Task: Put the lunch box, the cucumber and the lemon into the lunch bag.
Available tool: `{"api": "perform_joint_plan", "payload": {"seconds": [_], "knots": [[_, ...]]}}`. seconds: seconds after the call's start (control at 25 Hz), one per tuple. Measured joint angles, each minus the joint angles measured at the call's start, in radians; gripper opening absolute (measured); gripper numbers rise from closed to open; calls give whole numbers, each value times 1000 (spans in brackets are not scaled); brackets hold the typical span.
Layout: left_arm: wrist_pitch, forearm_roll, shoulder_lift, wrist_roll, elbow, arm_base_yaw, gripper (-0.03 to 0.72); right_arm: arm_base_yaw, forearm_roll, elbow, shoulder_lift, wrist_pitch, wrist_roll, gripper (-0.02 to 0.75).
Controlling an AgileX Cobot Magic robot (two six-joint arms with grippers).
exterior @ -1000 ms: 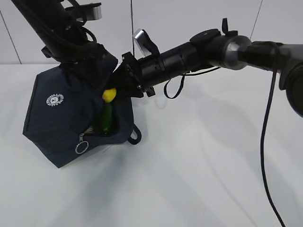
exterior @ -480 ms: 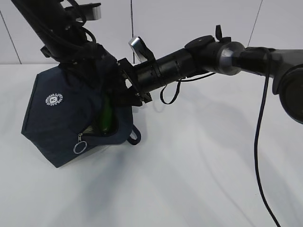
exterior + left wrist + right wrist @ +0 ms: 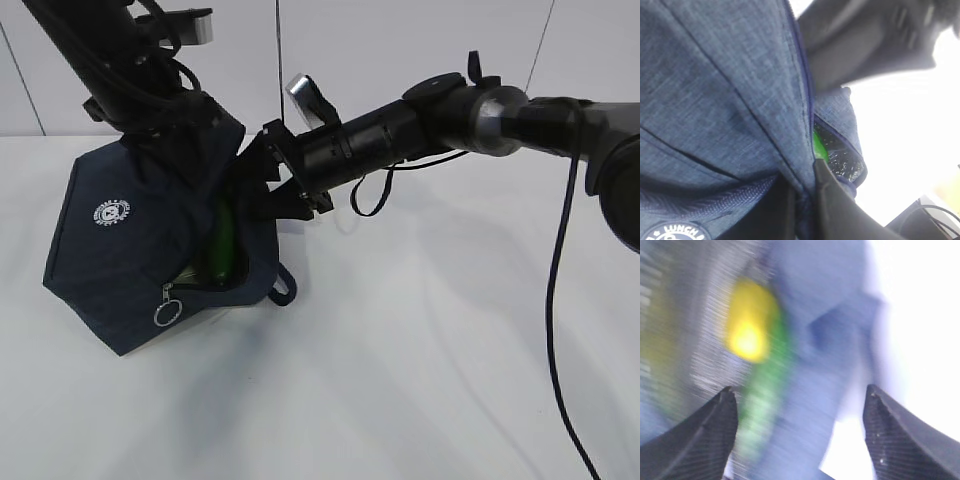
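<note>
The navy lunch bag (image 3: 120,260) stands tilted at the left, its top edge pinched and lifted by my left gripper (image 3: 190,115). In the left wrist view that gripper (image 3: 802,200) is shut on the bag fabric (image 3: 730,100). The green cucumber (image 3: 222,242) stands on end in the open mouth and also shows in the left wrist view (image 3: 820,145). My right gripper (image 3: 255,195) is at the bag's mouth; in its wrist view it (image 3: 797,392) is open and empty. The yellow lemon (image 3: 750,322) lies blurred inside the bag, above the cucumber (image 3: 760,410). The lunch box is hidden.
The zipper's metal ring pull (image 3: 165,315) hangs at the bag's front, with a round white logo (image 3: 112,213) on the side. A loop handle (image 3: 283,285) lies on the white table (image 3: 420,360) to the bag's right. A black cable (image 3: 550,300) hangs from the right arm.
One second ago the lemon sat at the bag's mouth at my right gripper's tips. The gripper pushed in, then drew back a little; the lemon now lies inside the bag.
</note>
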Motion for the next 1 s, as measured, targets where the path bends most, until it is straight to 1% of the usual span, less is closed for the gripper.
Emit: {"api": "perform_joint_plan", "payload": {"seconds": [0.12, 0.28, 0.4, 0.6, 0.68, 0.8, 0.84, 0.92, 1.0], "knots": [[4, 4, 0, 0, 0, 0, 17, -27, -21, 0, 0, 0, 0, 592], [4, 10, 0, 0, 0, 0, 17, -43, -134, 0, 0, -2, 17, 589], [4, 12, 0, 0, 0, 0, 17, -43, -194, 0, 0, -2, 23, 589], [4, 14, 0, 0, 0, 0, 17, -43, -201, 0, 6, -2, 23, 586], [6, 15, 0, 0, 0, 0, 17, -36, -193, 0, 23, -2, 23, 560], [6, 16, 0, 0, 0, 0, 17, -16, -181, 0, 41, -2, 15, 461], [7, 16, 0, 0, 0, 0, 17, -9, -179, 0, 41, -2, 10, 413], [7, 19, 0, 0, 0, 0, 17, 1, -171, 0, 41, -2, 8, 300], [7, 20, 0, 0, 0, 0, 17, 2, -167, 0, 41, -2, 6, 136]]}}
